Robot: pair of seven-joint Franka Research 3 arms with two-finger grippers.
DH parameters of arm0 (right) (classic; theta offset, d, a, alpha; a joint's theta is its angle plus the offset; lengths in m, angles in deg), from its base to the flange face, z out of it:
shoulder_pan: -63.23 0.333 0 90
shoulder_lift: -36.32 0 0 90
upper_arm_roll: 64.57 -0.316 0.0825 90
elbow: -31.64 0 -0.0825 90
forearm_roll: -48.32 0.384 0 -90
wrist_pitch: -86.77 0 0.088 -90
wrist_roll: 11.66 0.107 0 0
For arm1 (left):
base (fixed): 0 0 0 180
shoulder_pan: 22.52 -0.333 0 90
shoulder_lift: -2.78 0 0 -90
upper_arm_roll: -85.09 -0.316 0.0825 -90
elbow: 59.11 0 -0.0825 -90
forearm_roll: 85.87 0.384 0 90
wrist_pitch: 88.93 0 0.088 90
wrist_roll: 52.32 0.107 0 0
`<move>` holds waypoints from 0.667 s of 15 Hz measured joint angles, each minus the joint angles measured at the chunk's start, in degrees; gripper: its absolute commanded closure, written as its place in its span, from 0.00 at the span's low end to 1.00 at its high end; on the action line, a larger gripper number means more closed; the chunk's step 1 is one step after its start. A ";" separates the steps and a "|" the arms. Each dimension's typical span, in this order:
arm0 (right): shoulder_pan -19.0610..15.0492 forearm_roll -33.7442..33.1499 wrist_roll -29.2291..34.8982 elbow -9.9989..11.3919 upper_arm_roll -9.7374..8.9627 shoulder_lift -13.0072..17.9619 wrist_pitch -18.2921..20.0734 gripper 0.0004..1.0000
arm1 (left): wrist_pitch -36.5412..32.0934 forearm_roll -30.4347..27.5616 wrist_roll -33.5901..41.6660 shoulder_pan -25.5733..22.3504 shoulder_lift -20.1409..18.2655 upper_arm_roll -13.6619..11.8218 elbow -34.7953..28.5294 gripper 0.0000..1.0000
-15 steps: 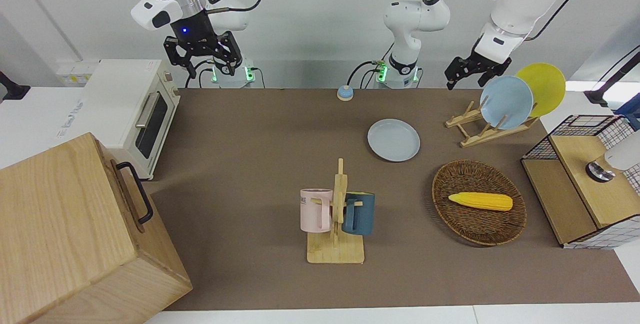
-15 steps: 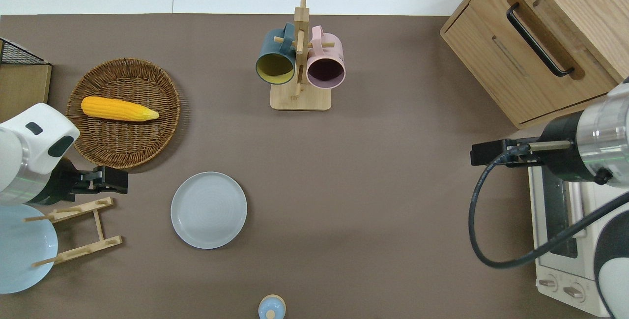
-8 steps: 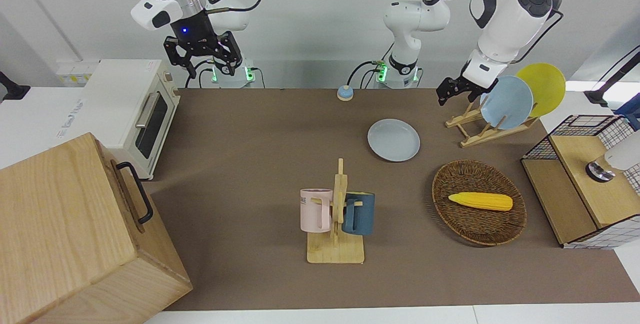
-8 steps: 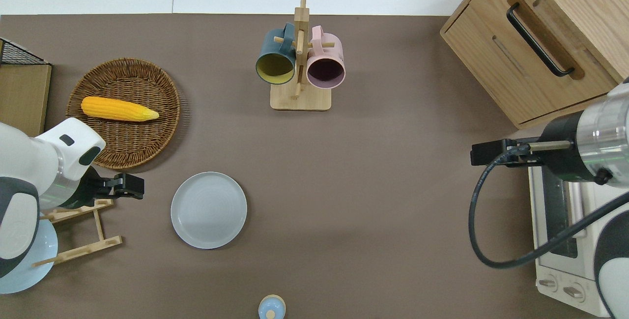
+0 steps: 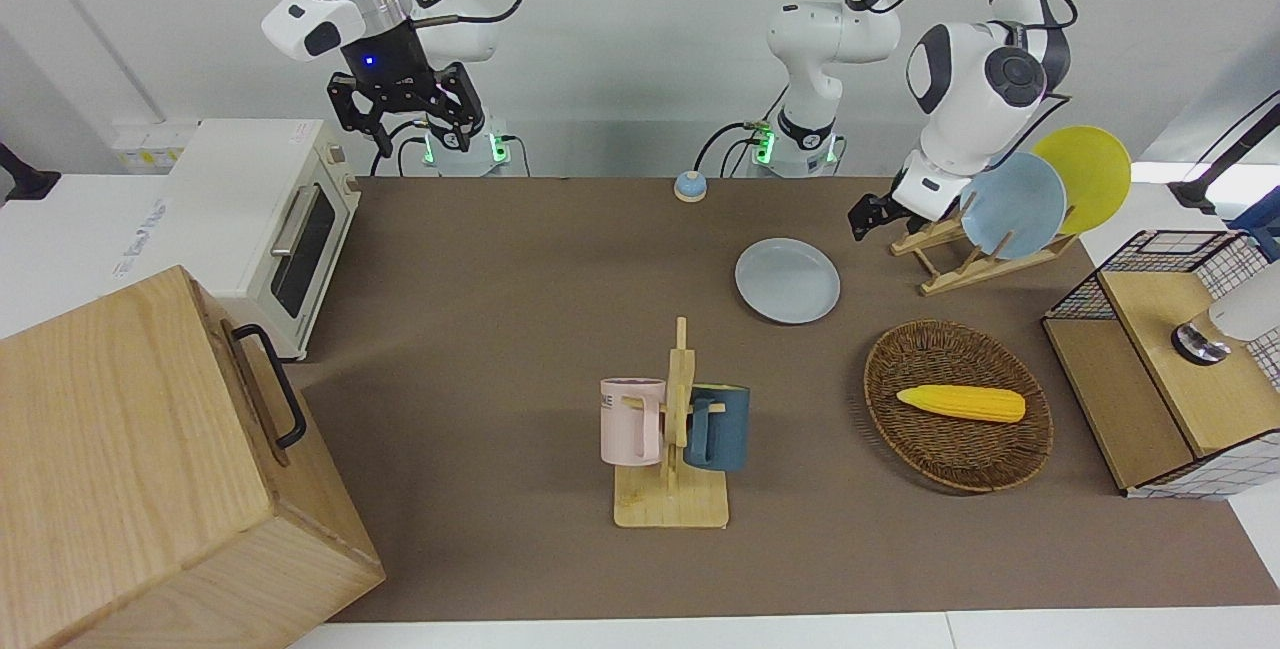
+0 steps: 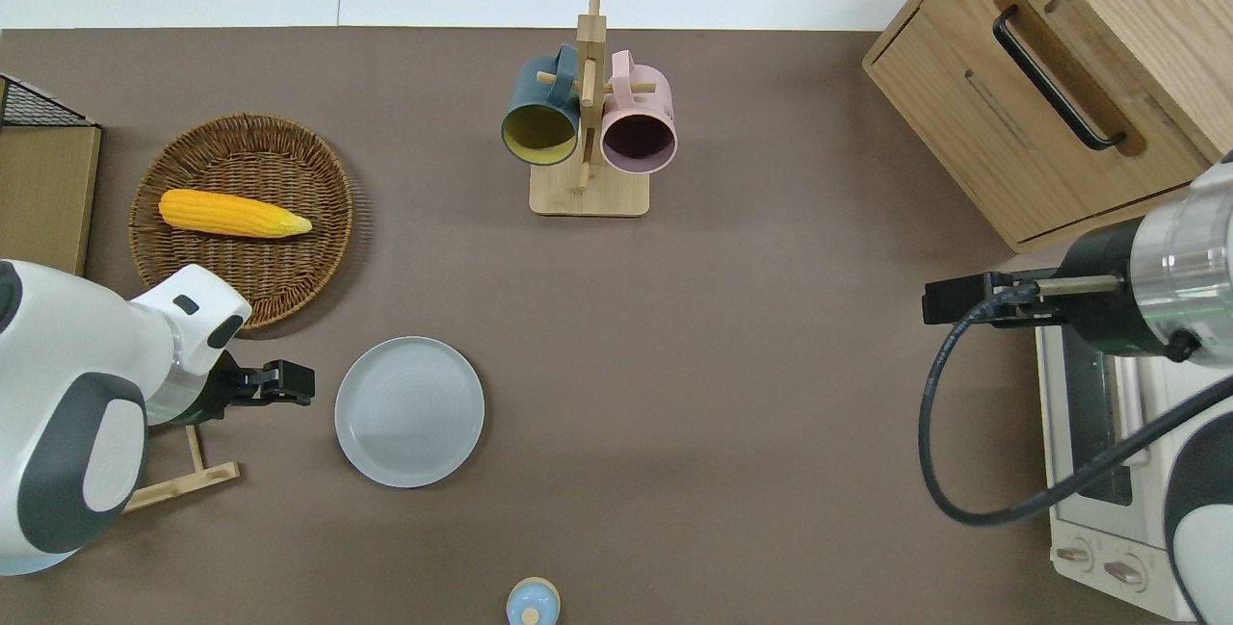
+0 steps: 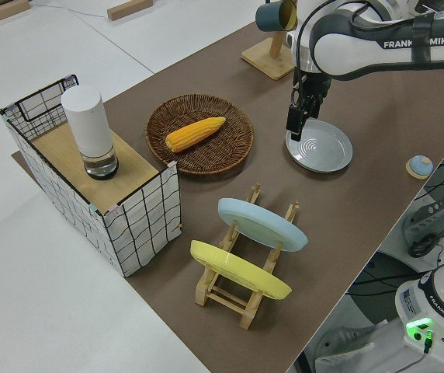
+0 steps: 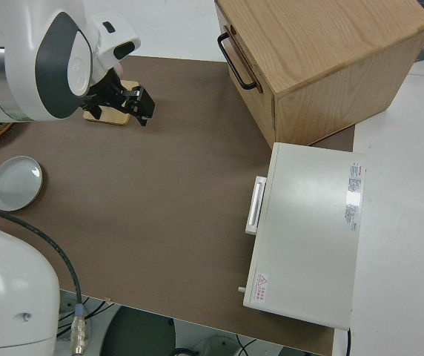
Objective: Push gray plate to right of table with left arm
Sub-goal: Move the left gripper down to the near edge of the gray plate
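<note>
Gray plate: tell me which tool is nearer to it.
Left. The left tool is just beside the gray plate, toward the left arm's end of the table. The right arm is parked.

Bright, even room light — soft shadows under things on the counter (image 5: 500, 329), no glare, all sharp.

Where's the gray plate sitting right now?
The gray plate lies flat on the table, nearer to the robots than the wicker basket and between the dish rack and table centre. The left pincer is beside its rim.
</note>
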 measured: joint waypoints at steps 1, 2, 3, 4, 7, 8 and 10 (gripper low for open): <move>0.00 0.00 0.00 0.00 0.00 0.00 0.00 0.00 | 1.28 -0.02 0.00 0.01 0.00 0.02 -1.35 0.01; 0.00 0.00 0.00 0.00 0.00 0.00 0.00 0.00 | 2.45 -0.02 0.00 0.02 0.00 0.03 -2.62 0.01; 0.00 0.00 0.00 0.00 0.00 0.00 0.00 0.00 | 3.65 -0.04 0.00 0.02 0.00 0.03 -3.85 0.01; 0.00 0.00 0.00 0.00 0.00 0.00 0.00 0.00 | 4.61 -0.12 0.00 0.03 -0.01 0.03 -4.82 0.01; 0.00 0.00 0.00 0.00 0.00 0.00 0.00 0.00 | 8.27 -1.15 -0.01 0.03 -0.03 0.06 -8.21 0.01; 0.00 0.00 0.00 0.00 0.00 0.00 0.00 0.00 | 10.13 -1.34 -0.01 0.04 -0.02 0.16 -9.71 0.01; 0.00 0.00 0.00 0.00 0.00 0.00 0.00 0.01 | 14.69 -1.80 -0.03 0.08 0.03 0.52 -13.37 0.01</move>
